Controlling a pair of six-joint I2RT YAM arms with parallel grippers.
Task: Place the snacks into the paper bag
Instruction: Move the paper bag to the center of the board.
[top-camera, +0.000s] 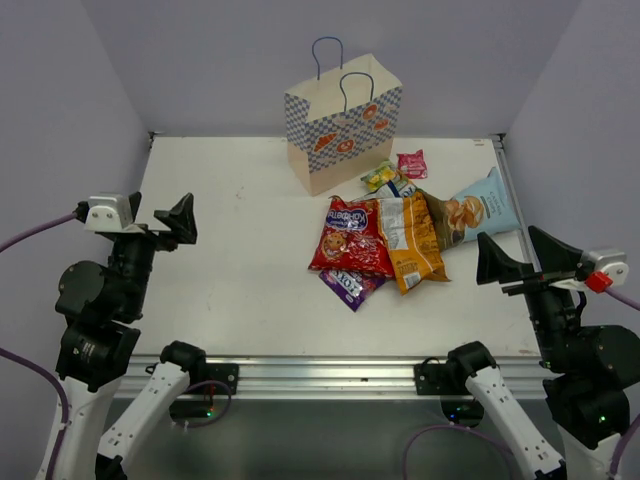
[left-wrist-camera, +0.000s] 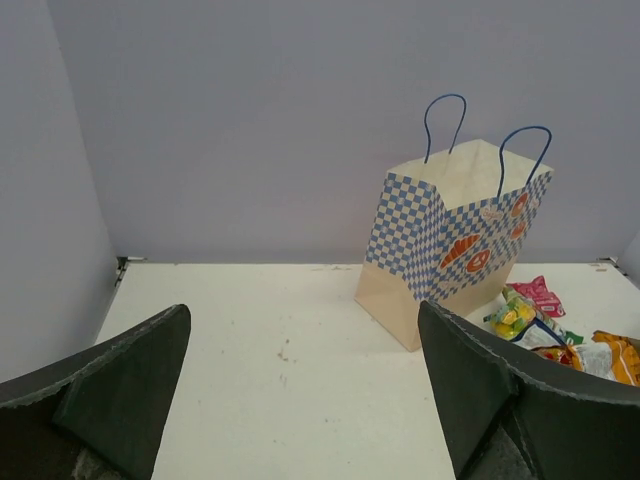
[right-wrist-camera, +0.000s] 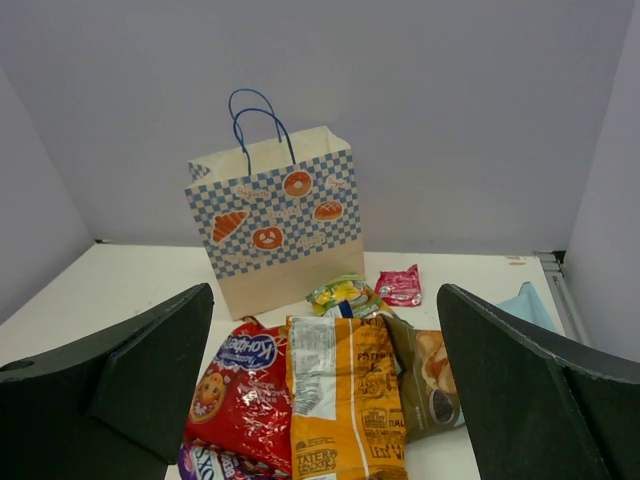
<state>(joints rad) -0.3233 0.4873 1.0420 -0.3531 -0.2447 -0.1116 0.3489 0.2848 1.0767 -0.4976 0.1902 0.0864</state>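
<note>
From above, nothing is bagged yet: the paper bag (top-camera: 343, 125) stands upright near the tabletop's far edge, the snacks (top-camera: 390, 235) heaped just in front toward the right edge. The left wrist view shows the left gripper (left-wrist-camera: 305, 400) spread wide and empty. The right wrist view shows the right gripper (right-wrist-camera: 325, 385) likewise agape, facing the pile.

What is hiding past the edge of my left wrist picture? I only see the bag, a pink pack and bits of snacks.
Observer: A red cookie bag lies flat in front of the paper bag, beside an orange chip bag.
Operator: Anything under them?
Observer: Yes, a purple pack pokes out from under the red one.
Operator: Is any snack in the bag yet?
Observer: I can't see inside it. The right gripper is open and empty, apart from the pile.
</note>
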